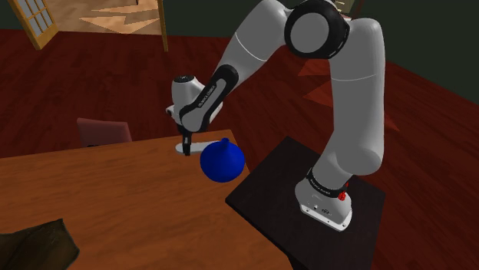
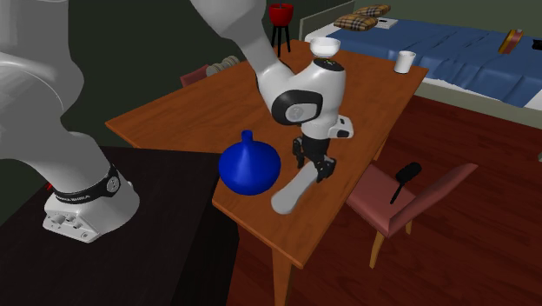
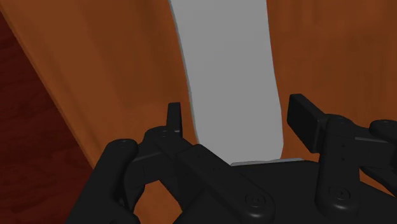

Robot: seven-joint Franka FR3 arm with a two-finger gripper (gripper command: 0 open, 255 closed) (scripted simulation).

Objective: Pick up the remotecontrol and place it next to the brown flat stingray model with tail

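Remote control point(image 1: 202, 146), shoulder view: a pale sliver lying flat near the bench's point(image 1: 115, 199) far edge, toward the corner nearest the stand. The gripper point(image 1: 185, 147) stands upright over it, and a blue round vase point(image 1: 222, 161) sits just beside it. A dark brown flat form, judged to be the stingray model point(image 1: 34, 244), lies well apart at the opposite end.

Second exterior view: the remote control point(image 2: 294, 193) is a plain light-grey elongated slab with rounded ends and no visible buttons. It lies close to the bench point(image 2: 174, 113) edge that faces the chair point(image 2: 408, 187). The gripper point(image 2: 314, 165) is low over one end and the vase point(image 2: 249, 167) is near.

Wrist view: the fingers point(image 3: 173, 118) are spread, straddling the remote control point(image 3: 229, 83) with a gap on each side, so nothing is grasped.

Likely hazards:
- A clasp so near one end may let the smooth slab pivot or slip.
- An uneven closure could push it toward the bench edge.
- A sideways lift could knock the vase.
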